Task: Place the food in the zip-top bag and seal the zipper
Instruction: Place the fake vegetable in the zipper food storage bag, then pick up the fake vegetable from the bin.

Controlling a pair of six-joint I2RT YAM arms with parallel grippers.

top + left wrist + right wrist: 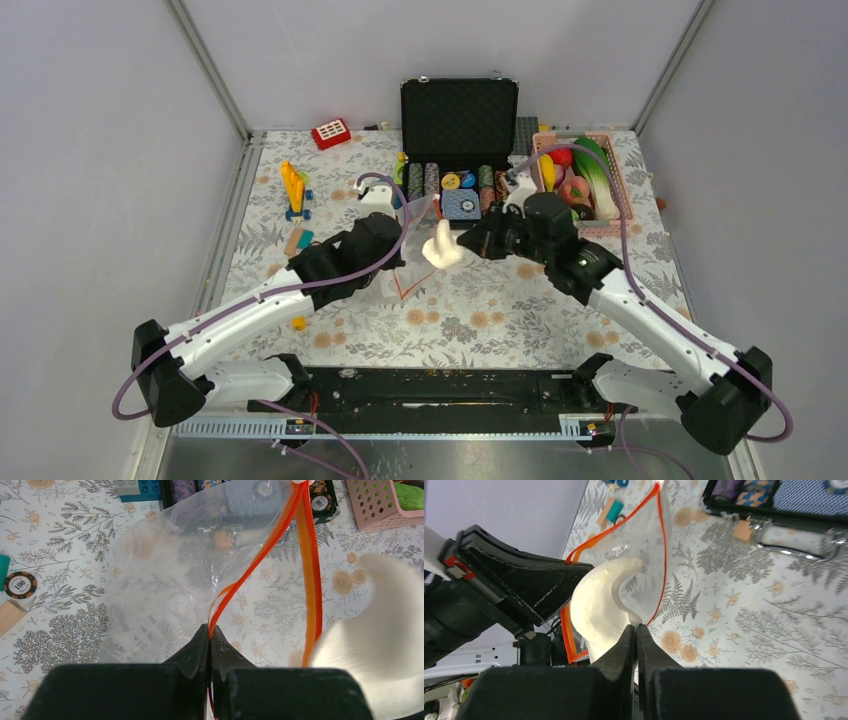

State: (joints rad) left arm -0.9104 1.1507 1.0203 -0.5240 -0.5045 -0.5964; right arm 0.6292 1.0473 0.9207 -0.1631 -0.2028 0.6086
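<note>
Floral tablecloth [480,310], mid-table. L gripper [210,630] pinched tight on zipper [270,545], holding zip-top bag [165,570] up, mouth twd R arm. R gripper [636,630] clamps white food pc [599,600], long axis pointing at mouth. Tip poss. inside already, hard to tell.

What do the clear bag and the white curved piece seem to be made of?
Bag: thin clear plastic film, glossy; the tablecloth shows through it, and it wrinkles. White piece: probably soft foam or rubber, matte and smooth; it bends where the fingers pinch it.
</note>
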